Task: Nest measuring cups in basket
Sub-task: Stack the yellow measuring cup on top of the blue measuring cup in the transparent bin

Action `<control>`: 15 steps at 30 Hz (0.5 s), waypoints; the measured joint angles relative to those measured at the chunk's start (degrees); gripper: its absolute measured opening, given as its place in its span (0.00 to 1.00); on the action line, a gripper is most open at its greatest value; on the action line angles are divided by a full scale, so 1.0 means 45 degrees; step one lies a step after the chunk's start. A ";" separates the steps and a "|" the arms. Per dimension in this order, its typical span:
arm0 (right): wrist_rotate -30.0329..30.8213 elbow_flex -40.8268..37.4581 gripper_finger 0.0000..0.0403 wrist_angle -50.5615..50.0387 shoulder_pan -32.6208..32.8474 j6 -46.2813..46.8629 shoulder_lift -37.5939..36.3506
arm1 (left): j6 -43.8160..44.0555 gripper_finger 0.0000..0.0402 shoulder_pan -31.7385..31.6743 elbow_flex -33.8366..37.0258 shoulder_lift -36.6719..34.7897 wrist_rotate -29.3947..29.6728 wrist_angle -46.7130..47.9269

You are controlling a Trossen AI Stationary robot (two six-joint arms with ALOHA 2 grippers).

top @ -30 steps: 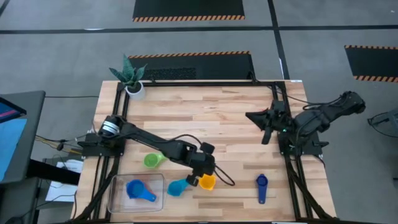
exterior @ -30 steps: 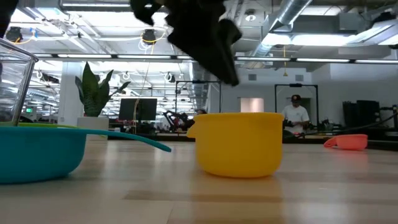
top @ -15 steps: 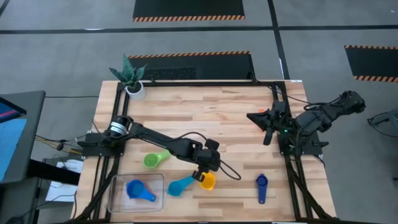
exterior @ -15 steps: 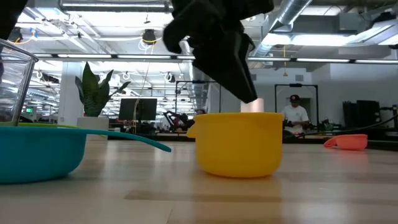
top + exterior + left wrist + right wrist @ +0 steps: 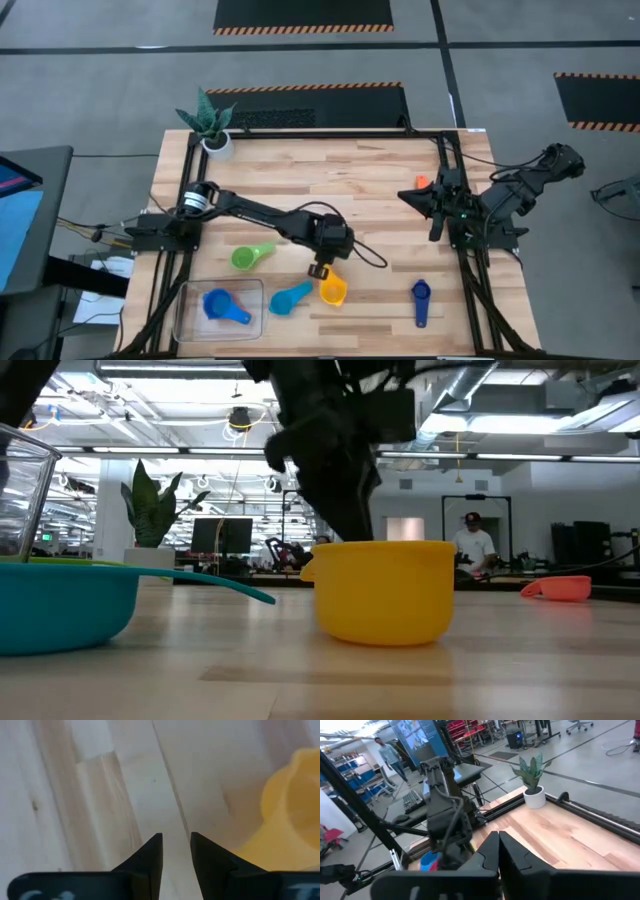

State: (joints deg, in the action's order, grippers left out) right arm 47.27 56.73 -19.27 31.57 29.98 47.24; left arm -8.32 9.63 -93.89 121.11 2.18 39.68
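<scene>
The yellow cup (image 5: 334, 292) stands upright on the table near the front. My left gripper (image 5: 176, 837) points steeply down just beyond the cup (image 5: 292, 815), fingers a narrow gap apart with bare wood between. The light blue cup (image 5: 290, 299) lies to its left. The medium blue cup (image 5: 222, 306) sits in the clear basket (image 5: 182, 300). The green cup (image 5: 248, 257), the dark blue cup (image 5: 420, 300) and the red cup (image 5: 421, 182) lie apart on the table. My right gripper (image 5: 498, 845) is shut, raised at the right side.
A potted plant (image 5: 212, 125) stands at the far left corner. Black frame rails run along both table sides. The middle and far part of the table is bare wood. A person stands in the room behind, seen in the low view.
My left gripper has sunk toward the table and shifted a little toward the far edge, rolling slightly, and now stands just behind the yellow cup. The yellow cup has stayed where it was.
</scene>
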 joint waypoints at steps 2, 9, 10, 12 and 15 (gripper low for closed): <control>0.0000 0.0000 0.05 -0.0016 0.0000 -0.0002 0.0000 | 0.0208 0.22 0.0031 0.0029 0.0050 -0.0180 0.0212; 0.0005 0.0000 0.06 -0.0005 -0.0005 0.0005 0.0000 | 0.0762 0.22 0.0555 0.0013 0.0285 -0.0881 0.1411; 0.0005 0.0000 0.06 -0.0009 -0.0005 0.0005 0.0000 | 0.0824 0.22 0.0624 -0.0011 0.0258 -0.0883 0.1751; -0.0007 0.0000 0.06 0.0000 -0.0005 0.0005 0.0000 | 0.1049 0.22 0.0713 -0.0015 0.0201 -0.0865 0.2690; -0.0155 0.0000 0.05 -0.0005 -0.0005 0.0011 0.0002 | 0.1589 0.22 0.0776 -0.0019 0.0188 -0.0865 0.3176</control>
State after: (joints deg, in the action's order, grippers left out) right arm 46.57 56.73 -19.29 31.55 30.03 47.25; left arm -1.17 13.12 -93.97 121.96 -1.72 53.97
